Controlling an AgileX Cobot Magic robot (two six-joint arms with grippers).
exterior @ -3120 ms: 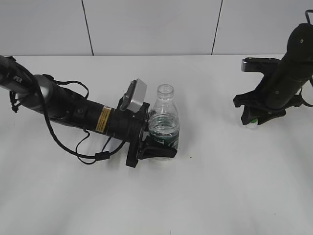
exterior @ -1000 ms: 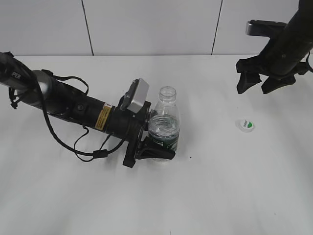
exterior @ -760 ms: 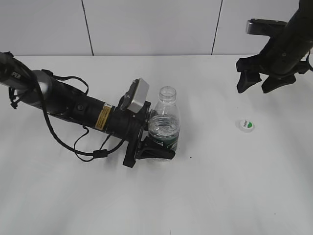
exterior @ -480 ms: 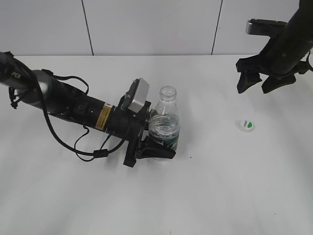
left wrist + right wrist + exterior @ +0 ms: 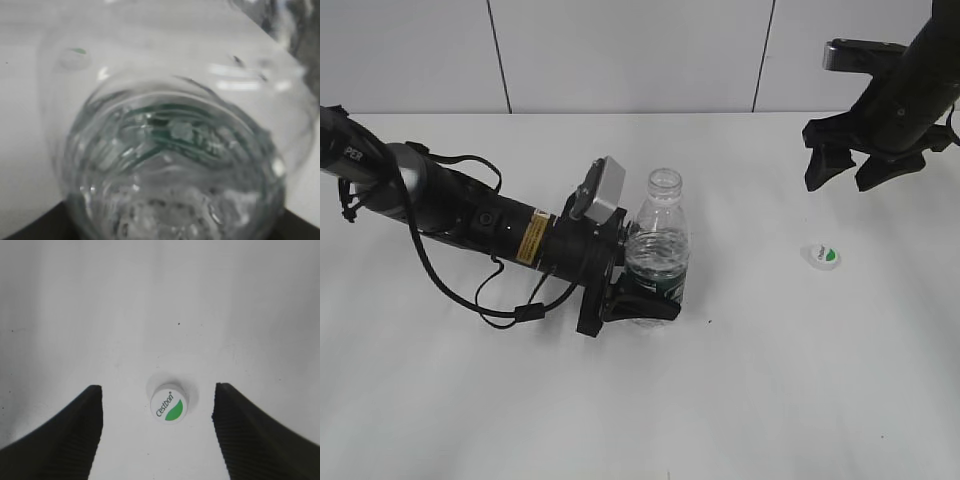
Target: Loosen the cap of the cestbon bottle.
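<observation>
**Cap off and lying apart from the open bottle**

The small clear plastic cestbon bottle with the dark green label band (image 5: 657,250) stands upright near the middle of the white worktop (image 5: 740,400), its long axis vertical and its neck open at the top. The left gripper (image 5: 642,308) reaches in level from the left, and its fingers are clenched around the bottle's lower body at the label; the left wrist view is filled by the bottle's ribbed wall (image 5: 175,165).

The small round white plastic cap with the green-and-white logo (image 5: 820,256) lies flat on the worktop, logo up, well apart from the bottle to its right. The right gripper (image 5: 848,170) hangs in the air above and slightly behind it, fingers (image 5: 65,435) spread wide and holding nothing. In the right wrist view the cap (image 5: 169,403) sits on the worktop between and below the two fingers, roughly centred.

Judging by this, the cap is beyond loosened: it is fully removed. The right arm is by far the nearer to it, poised straight above should any move follow.
</observation>
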